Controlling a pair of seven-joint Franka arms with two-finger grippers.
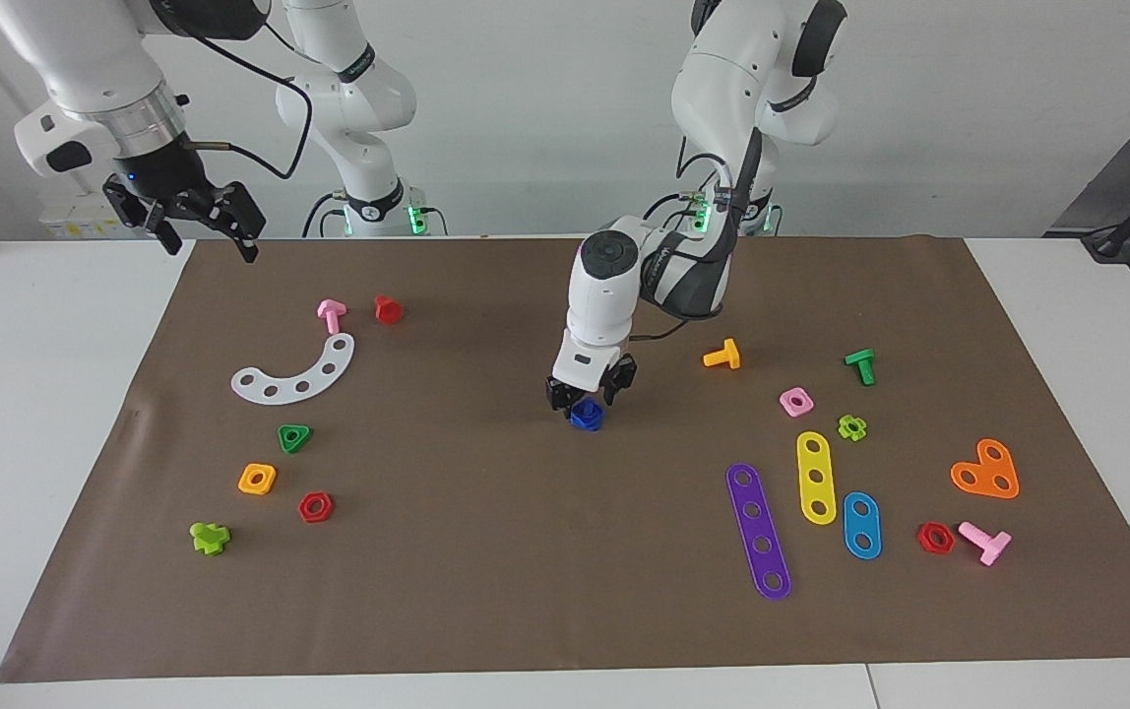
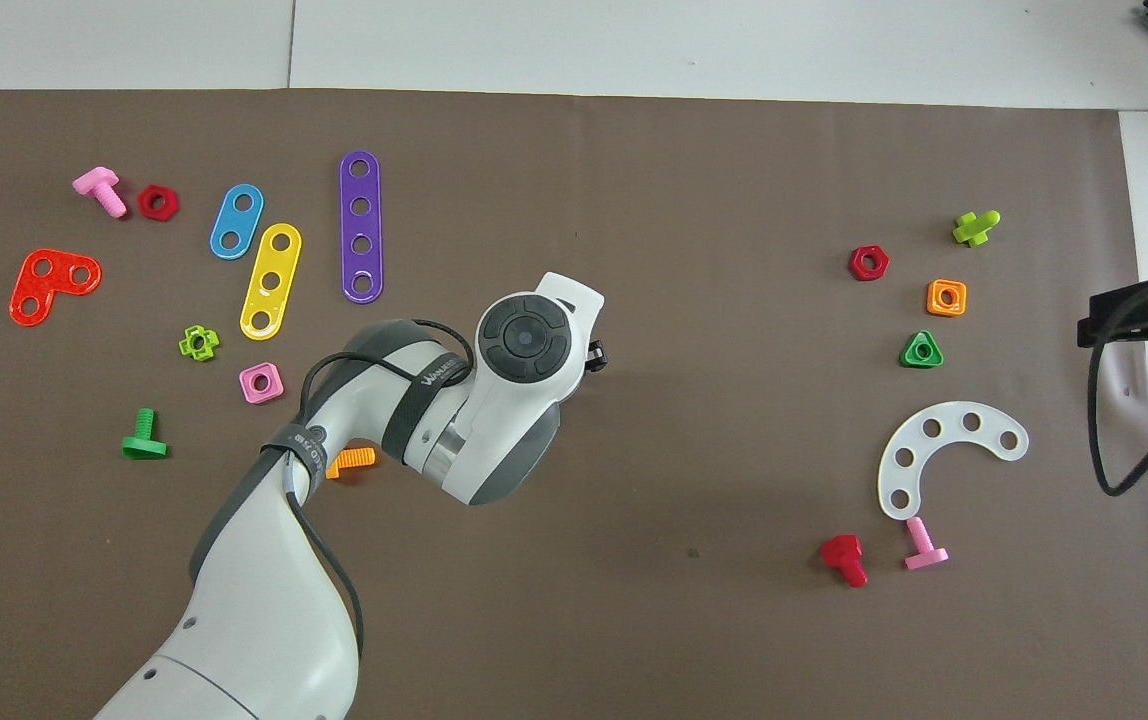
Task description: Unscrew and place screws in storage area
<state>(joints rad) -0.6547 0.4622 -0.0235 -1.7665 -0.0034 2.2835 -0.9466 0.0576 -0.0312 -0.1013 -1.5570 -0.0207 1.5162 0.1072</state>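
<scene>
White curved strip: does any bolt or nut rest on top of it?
No: the white curved strip lies bare, with the pink bolt touching its end.

Both arms are glossy white Franka shells with dark grey joint bands and black cables looped along the links — green lights glow at their bases. The left arm carries a round dark-grey cap on its wrist, a black strap and grey lettering — the right arm ends in a ribbed silver flange above black hardware.
</scene>
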